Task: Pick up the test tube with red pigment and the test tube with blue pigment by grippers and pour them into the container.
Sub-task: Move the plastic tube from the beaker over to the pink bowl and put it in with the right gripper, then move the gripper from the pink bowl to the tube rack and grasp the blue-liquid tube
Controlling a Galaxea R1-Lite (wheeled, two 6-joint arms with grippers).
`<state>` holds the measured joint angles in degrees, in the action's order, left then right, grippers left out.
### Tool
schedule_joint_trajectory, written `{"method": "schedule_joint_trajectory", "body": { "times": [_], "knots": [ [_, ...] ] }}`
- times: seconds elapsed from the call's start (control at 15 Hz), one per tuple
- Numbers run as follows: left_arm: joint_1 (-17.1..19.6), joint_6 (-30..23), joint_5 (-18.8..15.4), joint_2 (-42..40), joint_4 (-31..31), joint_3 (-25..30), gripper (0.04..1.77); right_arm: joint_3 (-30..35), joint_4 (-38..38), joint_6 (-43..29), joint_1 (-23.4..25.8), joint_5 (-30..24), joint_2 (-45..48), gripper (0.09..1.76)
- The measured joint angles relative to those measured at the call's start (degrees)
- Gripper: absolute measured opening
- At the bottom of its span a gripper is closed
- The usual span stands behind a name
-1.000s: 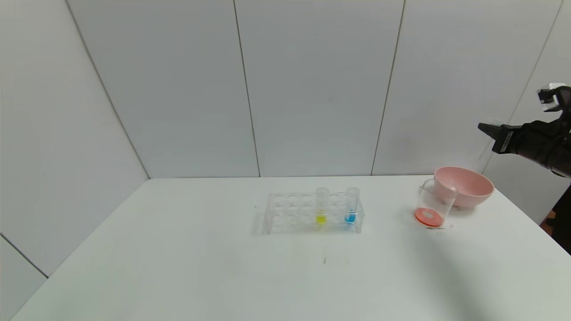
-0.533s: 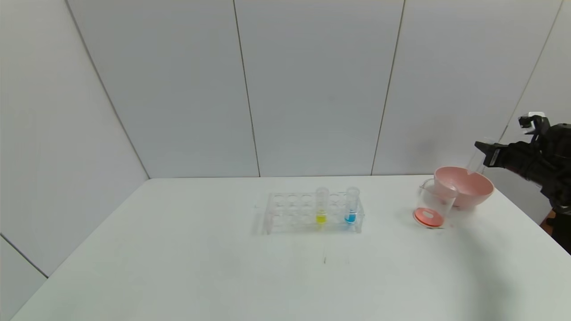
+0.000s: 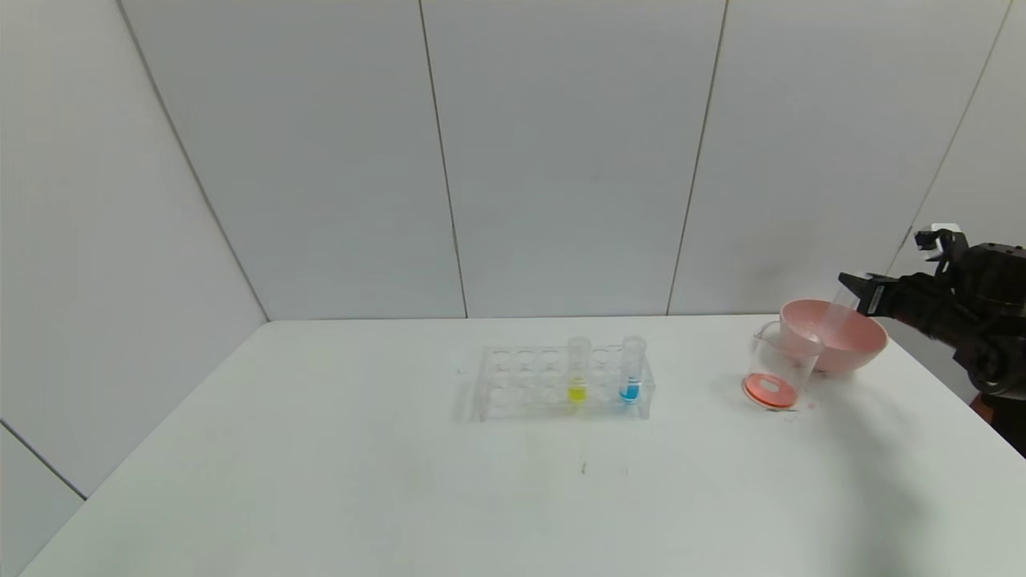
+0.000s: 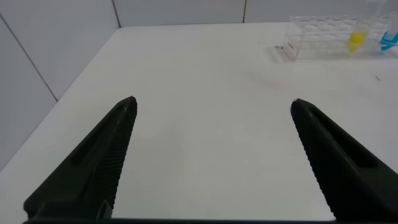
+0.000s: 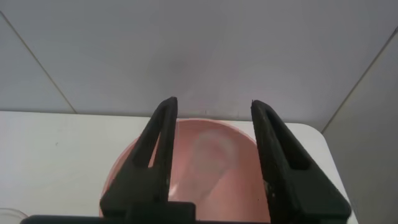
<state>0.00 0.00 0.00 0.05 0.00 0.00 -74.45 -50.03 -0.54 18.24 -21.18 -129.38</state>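
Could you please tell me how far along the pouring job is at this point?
Done: red liquid sits in the container. In hand: the right end effector, open, hangs over the pink bowl, an emptied clear tube between its fingers, dropping into the bowl. Left: the test tube with blue pigment stands in the rack, unpoured.

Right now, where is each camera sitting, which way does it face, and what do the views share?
Head: up high, facing down at the table; right gripper shows at the right edge.
Left wrist: low over the table, facing the tube rack; left gripper fingers spread.
Right wrist: over the pink bowl, facing the wall; right gripper fingers apart.
Shared: rack in head and left wrist, bowl in head and right wrist.
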Motion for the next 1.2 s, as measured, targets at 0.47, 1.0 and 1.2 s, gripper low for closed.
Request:
{"method": "schedule_joint_trajectory", "body": {
  "times": [0.47, 1.0, 1.2],
  "knots": [
    [0.00, 0.00, 0.00, 0.00, 0.00, 0.00, 1.76, 2.23, -2.96, -0.01, 0.15, -0.04, 1.01, 1.37],
    [0.00, 0.00, 0.00, 0.00, 0.00, 0.00, 1.76, 30.57, -13.21, -0.01, -0.79, -2.44, 16.31, 1.59],
    [0.00, 0.00, 0.00, 0.00, 0.00, 0.00, 1.76, 42.62, -17.71, -0.04, -2.41, -1.18, 24.03, 1.63]
  ]
}}
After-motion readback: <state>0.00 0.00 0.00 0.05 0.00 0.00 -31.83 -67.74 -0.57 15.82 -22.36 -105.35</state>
